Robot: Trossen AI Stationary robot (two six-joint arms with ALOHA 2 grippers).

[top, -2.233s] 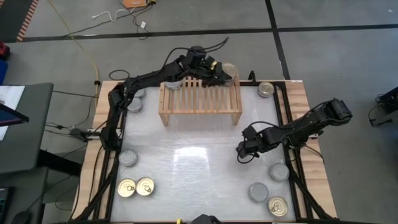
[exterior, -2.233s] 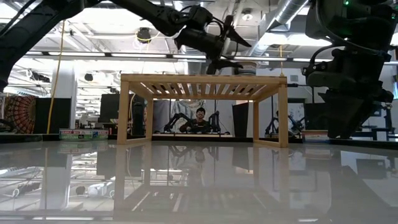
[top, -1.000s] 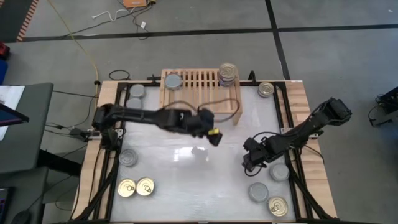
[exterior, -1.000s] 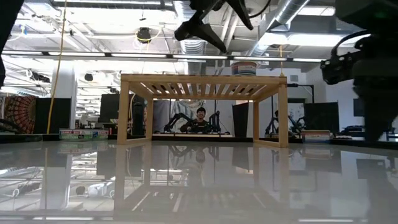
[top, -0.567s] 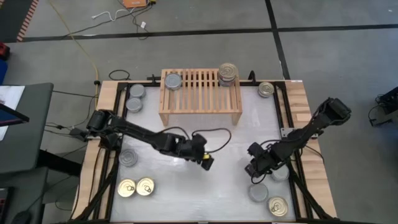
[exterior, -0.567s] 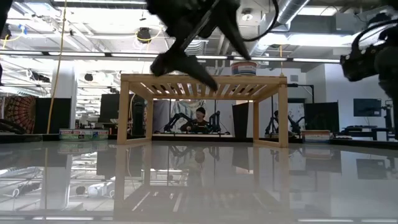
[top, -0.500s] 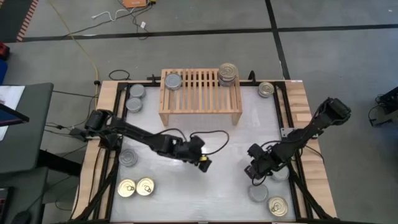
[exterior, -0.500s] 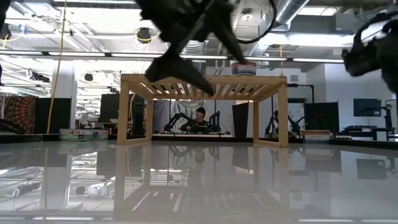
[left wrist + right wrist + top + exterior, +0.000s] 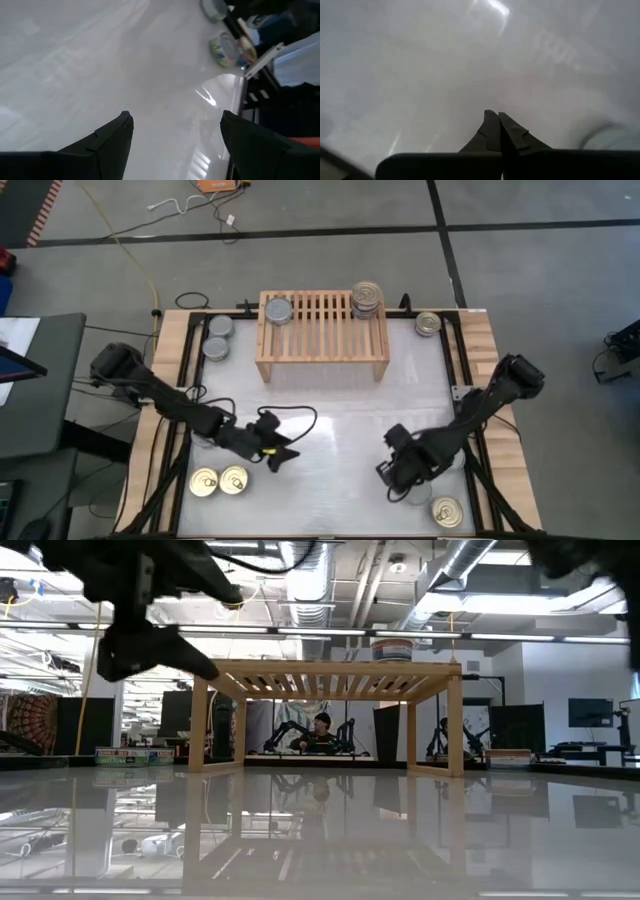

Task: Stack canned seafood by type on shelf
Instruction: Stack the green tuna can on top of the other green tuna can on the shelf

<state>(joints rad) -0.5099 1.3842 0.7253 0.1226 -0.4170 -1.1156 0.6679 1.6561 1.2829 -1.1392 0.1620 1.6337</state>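
My left gripper [image 9: 283,457] hung wide open and empty beside two gold-top tins [image 9: 219,480] near the table's front left. My right gripper [image 9: 388,473] was pinched closed on nothing, while the shelf [image 9: 322,338] held a silver tin [image 9: 278,310] and a small stack [image 9: 366,298].

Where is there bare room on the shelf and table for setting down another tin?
The shelf slats are bare between the silver tin at one end and the stack at the other. The table centre before the shelf is free. The front corners are crowded by tins and both grippers.
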